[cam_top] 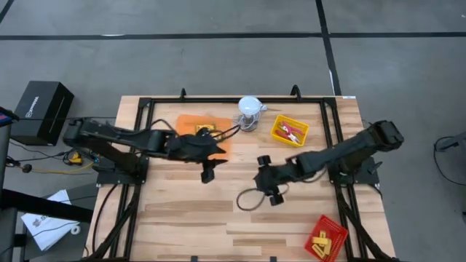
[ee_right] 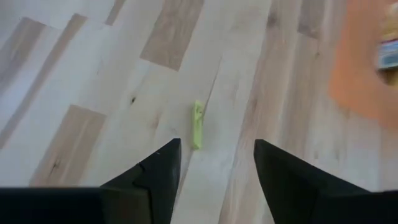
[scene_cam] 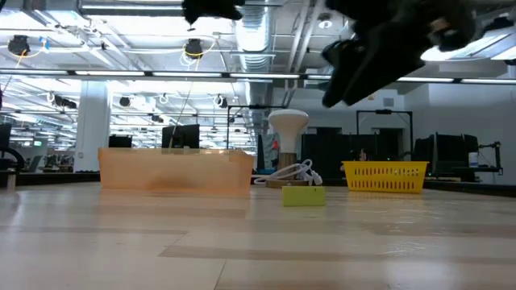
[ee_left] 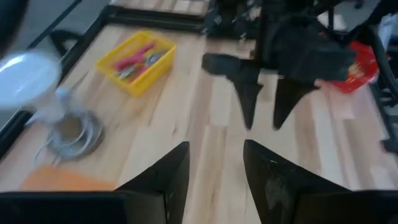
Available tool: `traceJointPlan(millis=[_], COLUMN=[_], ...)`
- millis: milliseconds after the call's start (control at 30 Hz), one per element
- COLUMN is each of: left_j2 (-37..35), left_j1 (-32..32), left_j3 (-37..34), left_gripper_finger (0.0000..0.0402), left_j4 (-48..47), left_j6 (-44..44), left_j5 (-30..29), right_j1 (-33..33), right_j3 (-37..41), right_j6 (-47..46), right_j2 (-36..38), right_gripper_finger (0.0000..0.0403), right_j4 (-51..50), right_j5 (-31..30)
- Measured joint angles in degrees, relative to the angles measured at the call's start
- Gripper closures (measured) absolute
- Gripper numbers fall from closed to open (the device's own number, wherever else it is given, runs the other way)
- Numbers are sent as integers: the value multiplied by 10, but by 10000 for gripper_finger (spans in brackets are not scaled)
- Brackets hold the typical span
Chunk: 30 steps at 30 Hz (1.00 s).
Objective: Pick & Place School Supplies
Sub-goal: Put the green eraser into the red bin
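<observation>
A small yellow-green block [ee_right: 197,124] stands on its long narrow edge on the bare wood, also seen as the block [scene_cam: 304,196] in the low view. My right gripper [ee_right: 214,155] hovers above it, open, with the block just ahead of the gap between the fingers. My right gripper [cam_top: 261,178] is mid-table. My left gripper [cam_top: 207,173] is open and empty, hanging just near of the orange tray [cam_top: 191,125], which holds a yellow packet [cam_top: 204,132]. Red-handled tools [ee_left: 138,55] lie in the yellow tray [cam_top: 290,131]. Yellow pieces [cam_top: 321,241] sit in the red tray [cam_top: 336,231].
A white domed object [cam_top: 250,108] stands at the far edge with a coiled cable [ee_left: 74,134] at its foot. A black cable loop [cam_top: 247,200] lies near my right gripper. A black frame [cam_top: 145,109] borders the table. Bare wood stretches across the near half.
</observation>
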<state>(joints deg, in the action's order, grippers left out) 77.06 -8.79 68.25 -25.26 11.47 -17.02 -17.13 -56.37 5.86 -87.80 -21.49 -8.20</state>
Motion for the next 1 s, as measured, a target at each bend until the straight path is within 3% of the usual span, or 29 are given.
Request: traceJointPlan(millis=[200, 467, 800, 1000], left_j2=[-69, -107, -108, -108], left_j1=[-21, -25, -25, -25], left_j3=[-104, -216, -244, -244], left_gripper_finger=[258, 258, 258, 258], left_j4=[17, 126, 147, 152], left_j6=[51, 69, 74, 70], left_j5=[-43, -55, -52, -52], right_j1=[62, 80, 80, 83], right_j3=[-1, -4, -41, -44], right_j6=[27, 32, 38, 38], right_j2=[-38, -114, -189, -195], right_gripper_finger=[200, 205, 203, 205], right_j4=[36, 82, 97, 101], right_j5=[95, 146, 174, 174])
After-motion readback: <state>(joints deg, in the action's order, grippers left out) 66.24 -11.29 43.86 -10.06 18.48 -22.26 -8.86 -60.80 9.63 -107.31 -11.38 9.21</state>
